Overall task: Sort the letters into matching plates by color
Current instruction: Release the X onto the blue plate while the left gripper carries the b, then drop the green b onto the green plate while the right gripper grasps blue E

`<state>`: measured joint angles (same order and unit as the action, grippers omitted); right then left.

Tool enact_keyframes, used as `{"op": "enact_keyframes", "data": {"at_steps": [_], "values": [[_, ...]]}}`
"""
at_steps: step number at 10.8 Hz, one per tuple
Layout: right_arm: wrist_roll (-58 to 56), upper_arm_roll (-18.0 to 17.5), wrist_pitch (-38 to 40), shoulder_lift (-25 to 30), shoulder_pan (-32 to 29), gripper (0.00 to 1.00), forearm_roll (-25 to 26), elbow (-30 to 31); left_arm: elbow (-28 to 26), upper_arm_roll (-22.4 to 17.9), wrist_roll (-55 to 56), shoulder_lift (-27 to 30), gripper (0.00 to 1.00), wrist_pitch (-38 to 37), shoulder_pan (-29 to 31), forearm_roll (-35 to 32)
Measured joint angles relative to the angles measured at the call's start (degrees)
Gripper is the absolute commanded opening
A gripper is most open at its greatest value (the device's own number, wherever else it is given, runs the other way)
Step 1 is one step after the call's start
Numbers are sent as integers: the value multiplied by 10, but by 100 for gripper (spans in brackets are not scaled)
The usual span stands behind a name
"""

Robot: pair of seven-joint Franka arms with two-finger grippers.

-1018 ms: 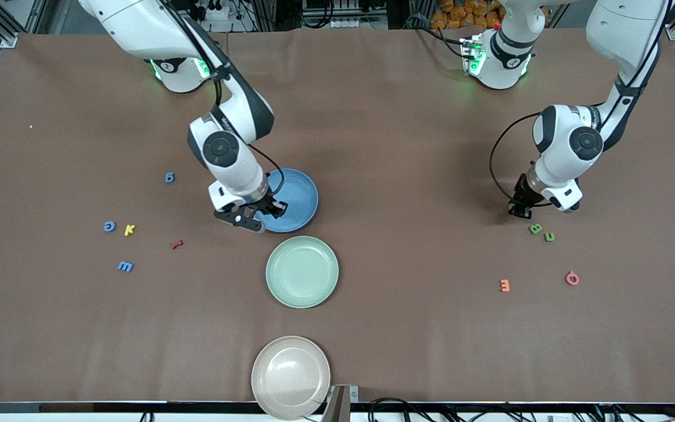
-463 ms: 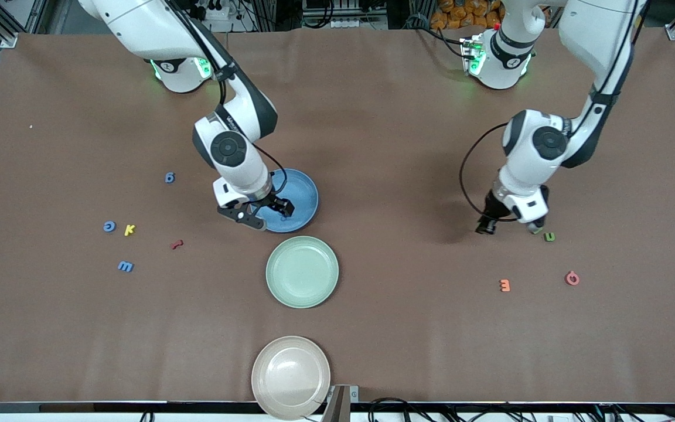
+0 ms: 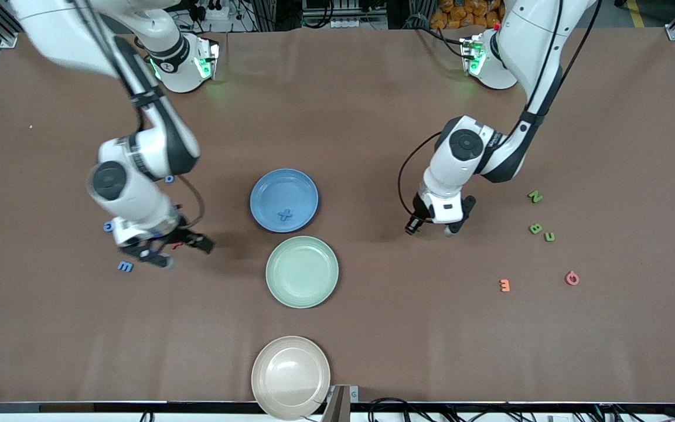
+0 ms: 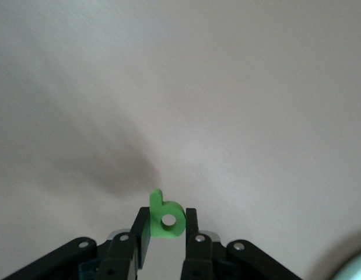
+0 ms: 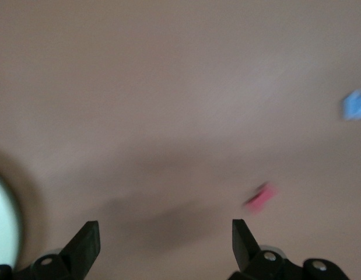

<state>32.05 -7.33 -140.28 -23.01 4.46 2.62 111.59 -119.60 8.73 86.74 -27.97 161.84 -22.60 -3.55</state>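
Here, seen from the front, the left claw (image 3: 431, 230) hangs over bare brown surface (image 3: 372, 328) between the plates and the green letters, pinched shut on a small green letter too hidden to see from this side. The right claw (image 3: 176, 249) hovers wide open and empty over the red letter (image 3: 176, 245), near a blue letter (image 3: 125, 266). A blue cross-shaped letter (image 3: 285, 214) lies in the blue plate (image 3: 267, 184); the green plate (image 3: 290, 293), nearer the camera, holds nothing.

From the left wrist, the green letter (image 4: 165, 219) stands clamped between the fingertips (image 4: 190, 224). It looks light, stiff and thin, likely to slip or twist, so a squeeze across its side edges suits it best.

From the right wrist, spread fingers (image 5: 86, 242) frame empty surface, with the red letter (image 5: 260, 197) and a blue letter (image 5: 355, 105) ahead.

A second ago the right claw stood over the blue plate; it has since let go and swung toward the loose letters. The left arm has carried its letter away from the green group toward the plates.
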Motion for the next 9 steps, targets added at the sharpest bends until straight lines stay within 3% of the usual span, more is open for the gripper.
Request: {"op": "enact_keyframes", "data": {"at_steps": [2, 5, 9], "values": [[-88, 10, 2, -2, -69, 100, 0, -15, 30, 0, 0, -9, 0, 0, -30, 0], [-146, 18, 4, -19, -131, 100, 0, -26, 118, -2, -1, -53, 0, 0, -83, -9], [-203, 36, -47, -84, -156, 93, 4, -32, 204, -2, 9, -102, 0, 2, -121, -26]]}}
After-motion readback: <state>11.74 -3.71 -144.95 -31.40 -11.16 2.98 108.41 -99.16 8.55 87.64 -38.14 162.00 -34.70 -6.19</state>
